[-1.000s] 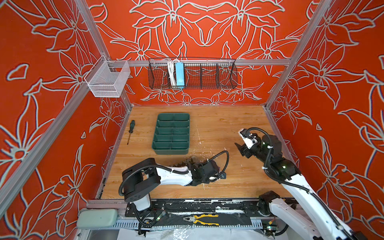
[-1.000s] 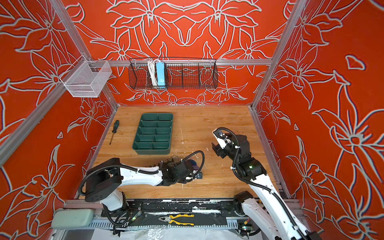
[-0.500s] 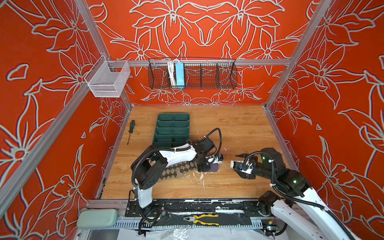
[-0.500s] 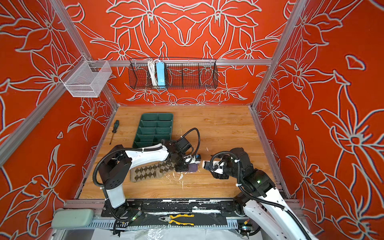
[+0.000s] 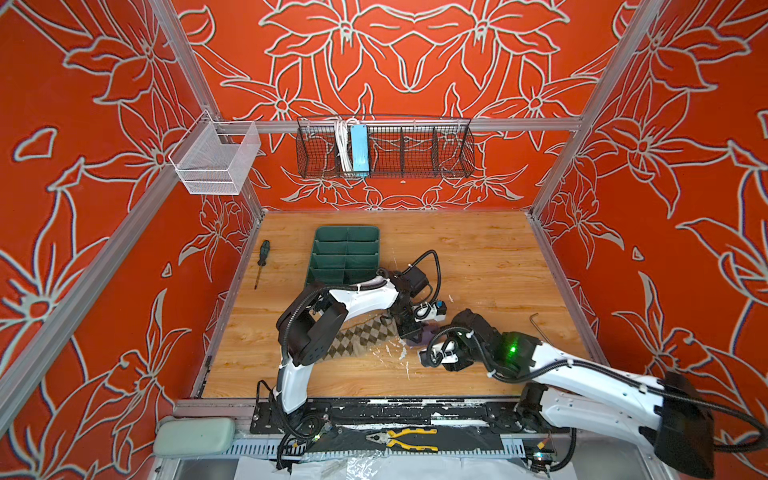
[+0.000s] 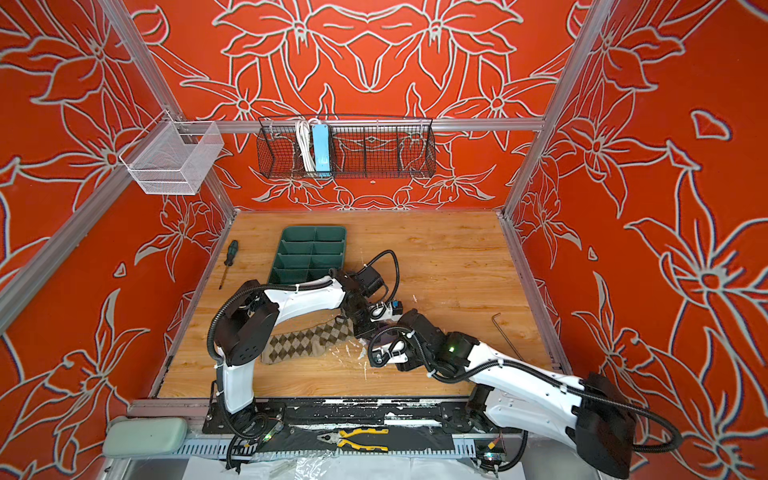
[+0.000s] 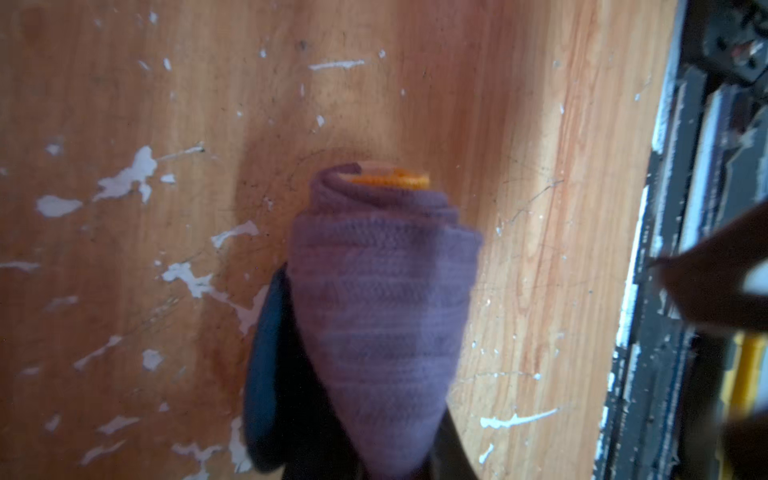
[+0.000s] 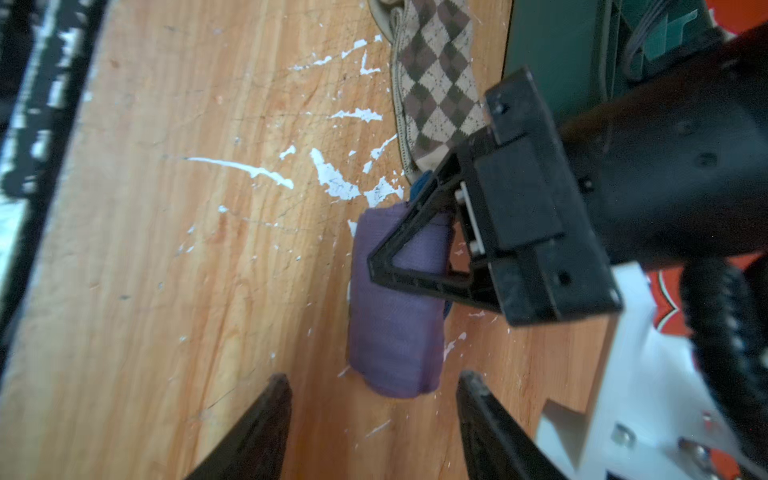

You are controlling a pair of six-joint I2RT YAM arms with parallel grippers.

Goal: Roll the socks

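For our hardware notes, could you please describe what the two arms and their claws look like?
The left arm and right arm have white shells, black joints and black corrugated cables. The right arm shows a green light. The left claw and right claw are black, their fingers tapering to points.

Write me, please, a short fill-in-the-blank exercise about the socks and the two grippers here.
The left gripper is ___ on the purple sock.
The right gripper, at that roll's free end, is ___.
The argyle sock lies flat on the table, not yet ___.
Missing words: shut; open; rolled.
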